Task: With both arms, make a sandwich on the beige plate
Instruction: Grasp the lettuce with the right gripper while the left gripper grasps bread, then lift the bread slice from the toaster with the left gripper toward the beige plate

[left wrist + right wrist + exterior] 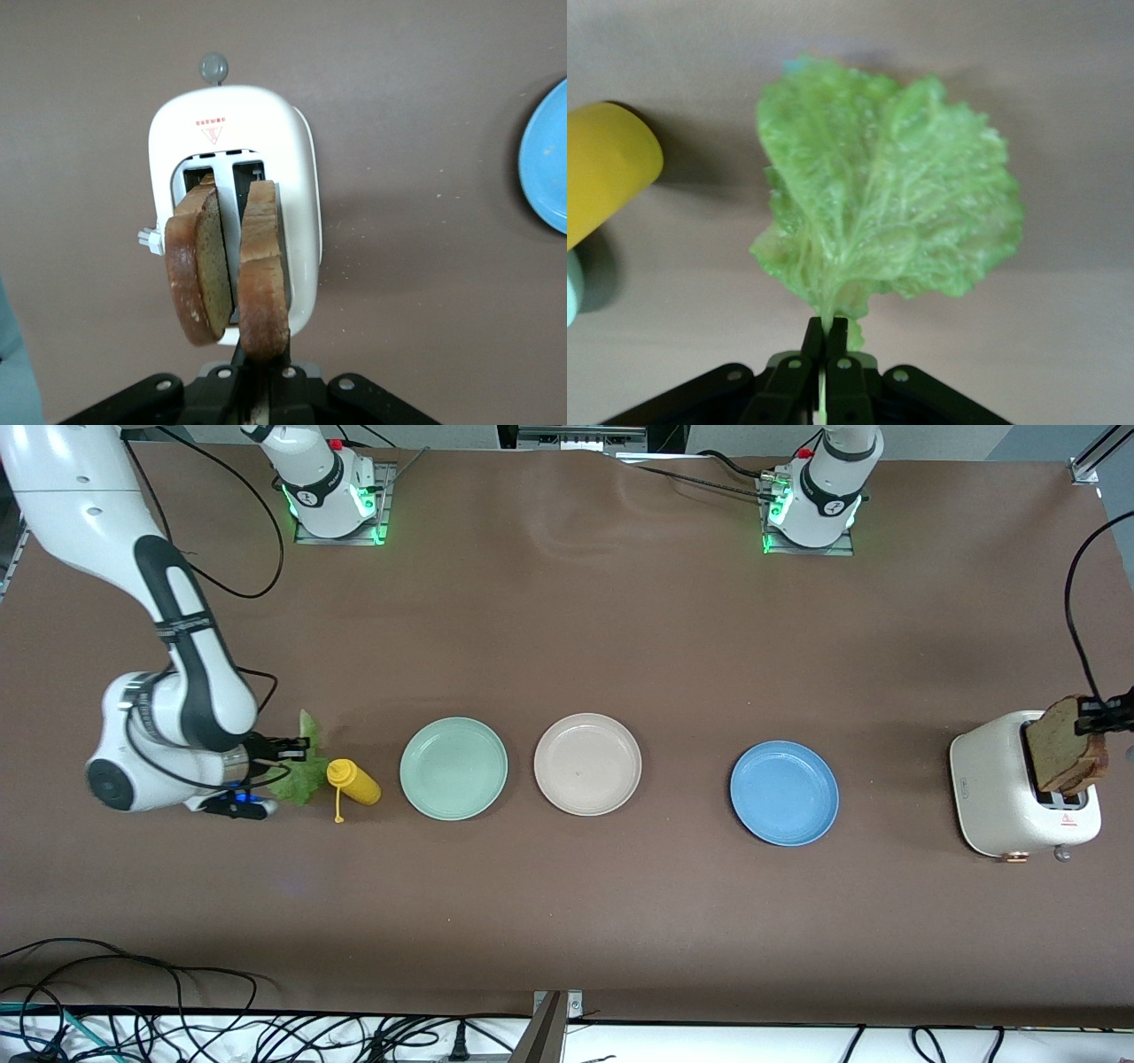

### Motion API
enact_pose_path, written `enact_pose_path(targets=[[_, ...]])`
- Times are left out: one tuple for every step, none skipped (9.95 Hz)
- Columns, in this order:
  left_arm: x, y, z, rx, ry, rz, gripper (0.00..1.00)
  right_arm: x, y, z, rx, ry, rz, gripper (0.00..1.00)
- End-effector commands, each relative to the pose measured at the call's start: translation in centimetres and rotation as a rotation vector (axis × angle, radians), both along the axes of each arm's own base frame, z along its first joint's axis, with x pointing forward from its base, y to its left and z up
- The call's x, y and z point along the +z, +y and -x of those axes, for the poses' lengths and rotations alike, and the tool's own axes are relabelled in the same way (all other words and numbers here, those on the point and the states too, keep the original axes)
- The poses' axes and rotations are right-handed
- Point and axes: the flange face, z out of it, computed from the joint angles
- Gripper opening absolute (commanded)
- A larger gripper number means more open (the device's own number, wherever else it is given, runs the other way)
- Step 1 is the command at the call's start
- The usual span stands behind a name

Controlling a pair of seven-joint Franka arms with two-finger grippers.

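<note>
the right gripper (825, 329) is pinching the pale stem end of the lettuce leaf (877, 199) between its thin black fingers (837, 341), which are clenched tight on it; the leaf is fanning out crinkly, veined and glossy green just over the brown surface (567, 629), beside a smooth yellow squeeze bottle (354, 781) lying on its side with a thin yellow strap trailing from its cap. in the front view the right arm's white wrist is covering part of the leaf. the left gripper (257, 354) is gripping the top crust of one bread slice (263, 274), its fingers closing on the dark rounded edge; that slice is grainy brown, square with soft corners, and is standing over the slots of the glossy white rounded toaster (292, 142) at the left arm's end of the surface. a second bread slice (197, 266) is leaning in the neighbouring slot, its lower part hidden inside. in the front view the left arm itself is cut off at the frame edge. the beige plate (587, 764), matte and round with a shallow rim, is sitting bare mid-surface, between the mint-green plate (454, 768) and the blue plate (784, 793), all three well apart from both grippers.
</note>
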Motion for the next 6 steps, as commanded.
enact_pose_path(targets=[[4.2, -3.8, 0.7, -0.053, 0.005, -0.040, 0.00, 2.6, -1.9, -0.8, 0.011, 0.017, -0.051, 0.00], [5.9, -6.3, 0.5, -0.078, 0.029, -0.026, 0.00, 3.8, -2.5, -1.2, 0.017, 0.020, -0.056, 0.00], [6.7, -8.9, 0.5, -0.093, 0.056, -0.004, 0.00, 5.5, -3.0, -1.6, 0.019, 0.027, -0.056, 0.00], [6.8, -12.6, 0.3, -0.139, 0.069, 0.005, 0.00, 7.5, -3.7, -2.0, 0.026, 0.034, -0.046, 0.00], [6.4, -15.3, 0.0, -0.181, 0.077, 0.017, 0.00, 9.7, -4.4, -2.5, 0.033, 0.023, -0.030, 0.00], [5.2, -18.3, -0.4, -0.217, 0.094, 0.084, 0.00, 11.3, -4.7, -2.8, 0.043, 0.014, -0.019, 0.00]])
